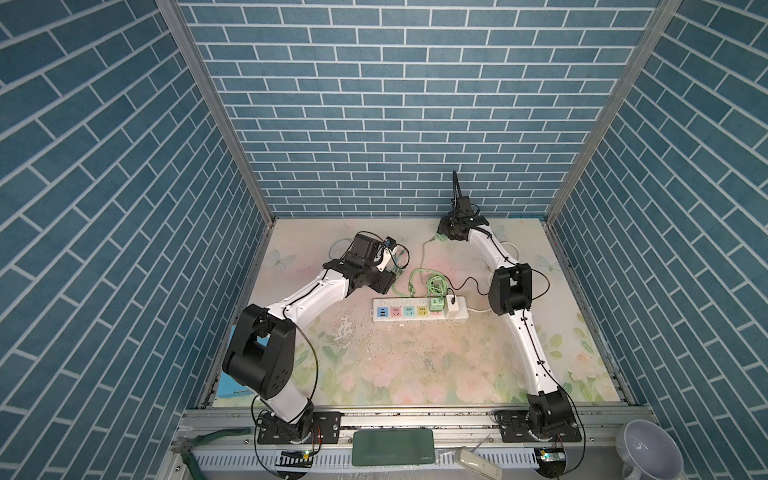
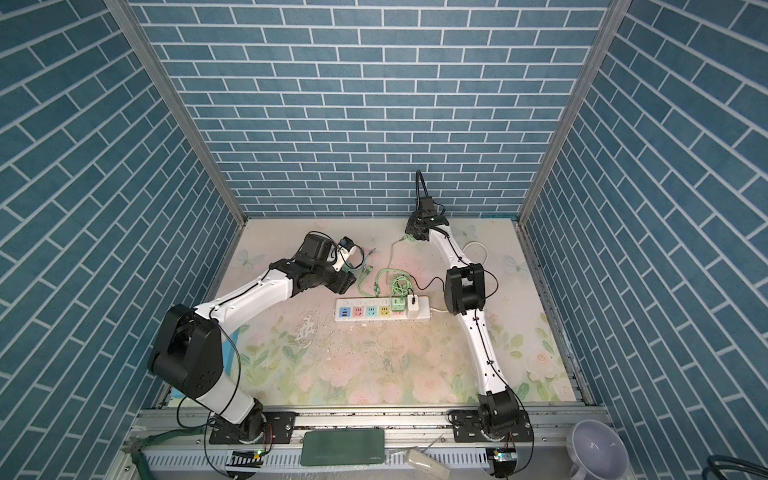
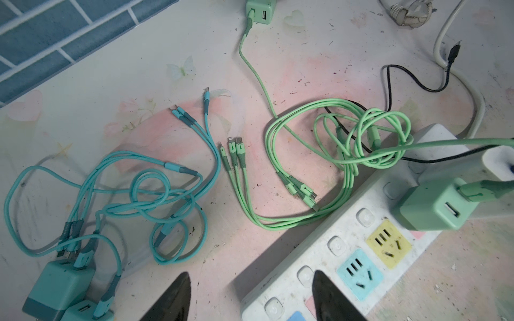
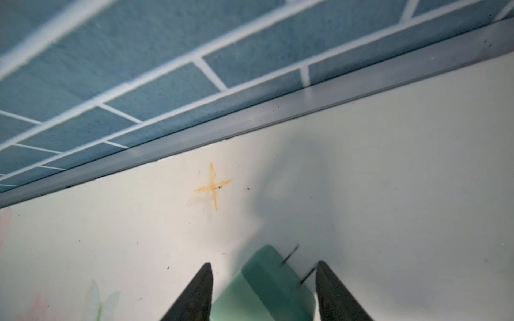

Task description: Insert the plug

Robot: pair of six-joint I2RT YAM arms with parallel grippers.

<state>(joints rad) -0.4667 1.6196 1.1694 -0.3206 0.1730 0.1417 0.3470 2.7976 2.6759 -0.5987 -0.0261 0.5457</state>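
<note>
Early stage yet. Plug (image 4: 267, 283), a green charger block, lies on its side on the table (image 4: 389, 180) close to the back wall, well apart from the strip (image 3: 306, 250). Prongs (image 4: 290, 254) are bare and point sideways, not down.

Right gripper (image 4: 263, 263) straddles the block, one finger on each side. Whether they actually pinch it cannot be told from the wrist view. Cable (image 3: 258, 77) runs from the plug to the green tangle beside the strip.

Left gripper (image 3: 251, 273) hovers just beside the strip, jaws moderately wide, nothing between them.

Strip: a green charger (image 3: 434, 208) and a white one (image 1: 454, 306) sit seated at one end. Yellow socket (image 3: 388, 244) and teal socket (image 3: 360, 273) are free.

Judged done: the reach to the plug.
Judged left: firm grip, lift, turn prongs down, carry to a free socket, press home.
</note>
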